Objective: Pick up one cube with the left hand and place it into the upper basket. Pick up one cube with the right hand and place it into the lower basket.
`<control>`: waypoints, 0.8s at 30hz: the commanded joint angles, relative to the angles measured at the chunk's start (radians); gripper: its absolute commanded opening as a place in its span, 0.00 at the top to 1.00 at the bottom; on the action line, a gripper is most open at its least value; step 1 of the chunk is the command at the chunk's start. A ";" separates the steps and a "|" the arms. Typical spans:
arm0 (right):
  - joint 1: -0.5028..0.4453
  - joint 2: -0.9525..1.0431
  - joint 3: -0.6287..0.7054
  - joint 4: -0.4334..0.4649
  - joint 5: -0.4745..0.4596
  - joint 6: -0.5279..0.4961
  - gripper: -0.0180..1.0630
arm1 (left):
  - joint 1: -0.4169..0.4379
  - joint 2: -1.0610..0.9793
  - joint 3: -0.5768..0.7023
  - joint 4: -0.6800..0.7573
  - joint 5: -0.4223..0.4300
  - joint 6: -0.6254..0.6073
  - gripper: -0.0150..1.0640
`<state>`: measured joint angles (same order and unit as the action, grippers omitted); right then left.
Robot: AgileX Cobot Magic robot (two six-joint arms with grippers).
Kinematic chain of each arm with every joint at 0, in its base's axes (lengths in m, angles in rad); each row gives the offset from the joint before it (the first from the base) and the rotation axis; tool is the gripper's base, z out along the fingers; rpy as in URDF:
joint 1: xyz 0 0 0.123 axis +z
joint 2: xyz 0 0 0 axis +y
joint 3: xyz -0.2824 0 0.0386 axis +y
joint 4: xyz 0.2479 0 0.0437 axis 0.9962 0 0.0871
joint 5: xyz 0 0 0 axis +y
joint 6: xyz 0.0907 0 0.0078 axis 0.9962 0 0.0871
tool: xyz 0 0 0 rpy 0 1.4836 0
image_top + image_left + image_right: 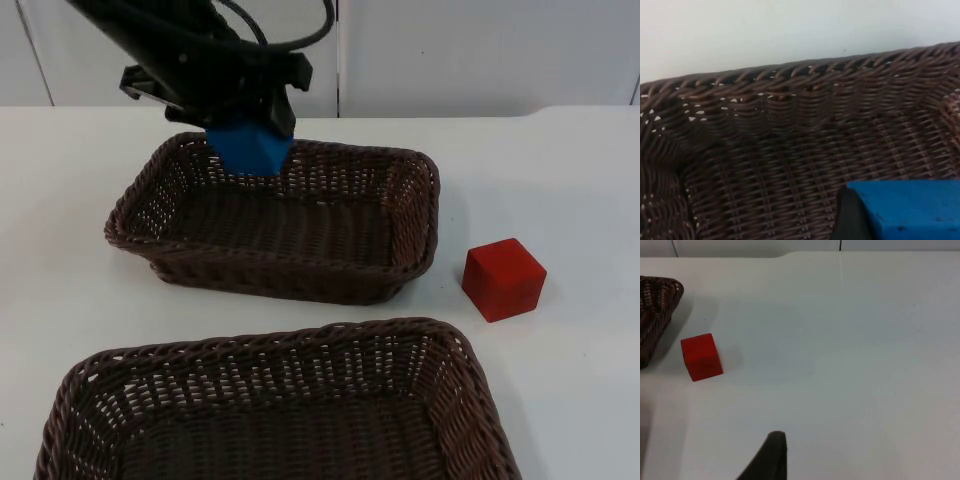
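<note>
The blue cube [250, 147] hangs over the far rim of the upper basket [400, 265], gripped in the left gripper [243, 125], whose fingers are clamped on its sides. From the left wrist, the same blue cube [910, 210] sits against a black fingertip [850, 217], with the woven inside wall of the upper basket [790, 150] right behind it; the cube is above the basket floor, not resting on it. Nothing lies inside that basket. The lower basket [80, 400] sits nearer, just in front of the upper one, and nothing lies in it either. A red cube [504, 279] stands on the white table [580, 180] just beside the upper basket's right end, apart from it. The right arm waits away from the baskets; from its wrist, the red cube [701, 356] lies near the basket corner [655, 305], and the right gripper [771, 455] is open.
</note>
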<state>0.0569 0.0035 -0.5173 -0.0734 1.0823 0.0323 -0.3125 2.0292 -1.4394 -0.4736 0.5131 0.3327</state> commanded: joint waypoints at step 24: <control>-0.001 -0.004 0.002 -0.003 -0.003 -0.002 0.01 | -0.007 0.157 -0.011 0.040 -0.136 -0.001 0.99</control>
<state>0.0569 0.0035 -0.5173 -0.0734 1.0823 0.0323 -0.3125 2.1752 -1.4454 -0.4415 0.3986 0.3327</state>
